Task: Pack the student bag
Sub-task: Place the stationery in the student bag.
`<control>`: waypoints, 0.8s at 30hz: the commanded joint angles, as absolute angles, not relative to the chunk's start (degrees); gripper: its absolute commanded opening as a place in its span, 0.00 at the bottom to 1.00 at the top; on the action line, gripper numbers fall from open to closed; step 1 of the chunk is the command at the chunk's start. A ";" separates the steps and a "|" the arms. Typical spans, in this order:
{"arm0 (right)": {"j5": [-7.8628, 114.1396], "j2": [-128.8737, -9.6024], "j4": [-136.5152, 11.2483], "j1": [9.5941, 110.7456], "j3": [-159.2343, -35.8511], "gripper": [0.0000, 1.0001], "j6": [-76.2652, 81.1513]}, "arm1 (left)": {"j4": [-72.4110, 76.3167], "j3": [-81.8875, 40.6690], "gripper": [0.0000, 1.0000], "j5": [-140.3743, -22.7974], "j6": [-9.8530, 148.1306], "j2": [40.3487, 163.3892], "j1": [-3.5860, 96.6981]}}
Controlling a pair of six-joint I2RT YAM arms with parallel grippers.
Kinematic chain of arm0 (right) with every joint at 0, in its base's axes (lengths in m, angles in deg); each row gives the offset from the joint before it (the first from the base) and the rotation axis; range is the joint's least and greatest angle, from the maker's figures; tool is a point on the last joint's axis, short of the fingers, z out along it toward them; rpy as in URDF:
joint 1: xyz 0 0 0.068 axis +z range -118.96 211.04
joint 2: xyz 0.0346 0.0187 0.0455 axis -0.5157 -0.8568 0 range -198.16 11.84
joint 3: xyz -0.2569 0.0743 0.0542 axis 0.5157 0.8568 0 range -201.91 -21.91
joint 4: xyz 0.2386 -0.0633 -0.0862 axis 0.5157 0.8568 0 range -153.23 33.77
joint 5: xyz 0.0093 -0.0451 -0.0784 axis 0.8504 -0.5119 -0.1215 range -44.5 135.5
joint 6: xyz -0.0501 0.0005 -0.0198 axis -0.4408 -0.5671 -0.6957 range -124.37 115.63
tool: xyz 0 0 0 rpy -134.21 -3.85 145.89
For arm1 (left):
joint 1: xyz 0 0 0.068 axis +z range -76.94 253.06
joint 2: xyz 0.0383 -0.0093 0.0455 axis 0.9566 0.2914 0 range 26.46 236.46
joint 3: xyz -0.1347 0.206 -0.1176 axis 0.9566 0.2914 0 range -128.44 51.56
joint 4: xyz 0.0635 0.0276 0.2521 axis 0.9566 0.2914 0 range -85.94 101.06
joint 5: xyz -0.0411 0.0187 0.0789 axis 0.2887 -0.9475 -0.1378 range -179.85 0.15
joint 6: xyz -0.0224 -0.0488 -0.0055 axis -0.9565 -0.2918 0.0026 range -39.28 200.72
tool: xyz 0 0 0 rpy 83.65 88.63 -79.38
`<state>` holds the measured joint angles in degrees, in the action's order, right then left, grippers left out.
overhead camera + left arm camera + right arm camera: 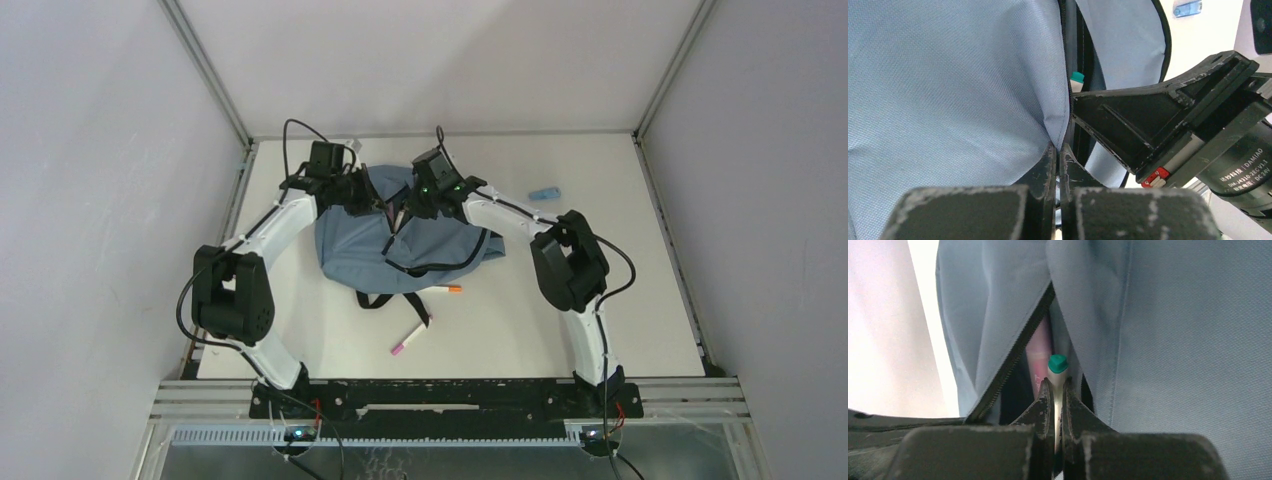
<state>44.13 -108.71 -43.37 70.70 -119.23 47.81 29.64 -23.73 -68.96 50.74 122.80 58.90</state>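
A soft, dusty blue-grey backpack (400, 250) is laid flat on the table (620, 300), toward its far side and between the middle and the left. Black straps (378, 299) are spread from its near edge onto the tabletop. The black-edged zip opening (1013, 360) is parted, with the fabric beside it raised into a fold.
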 commanded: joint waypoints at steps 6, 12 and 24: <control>53.13 -110.18 -38.21 72.17 -129.40 0.45 41.84 | 27.36 -22.44 0.00 -65.42 50.51 120.42 59.07; 50.43 -102.10 -37.58 71.09 -126.37 0.60 41.11 | 26.13 -21.32 0.00 -64.89 49.78 119.60 59.08; 44.17 -78.02 -43.99 75.07 -97.48 0.59 25.45 | 26.35 -22.78 0.00 -65.89 49.69 119.59 59.87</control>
<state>47.04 -84.71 -39.87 71.93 -106.99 33.54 28.11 -22.24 -67.98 50.61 122.67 59.38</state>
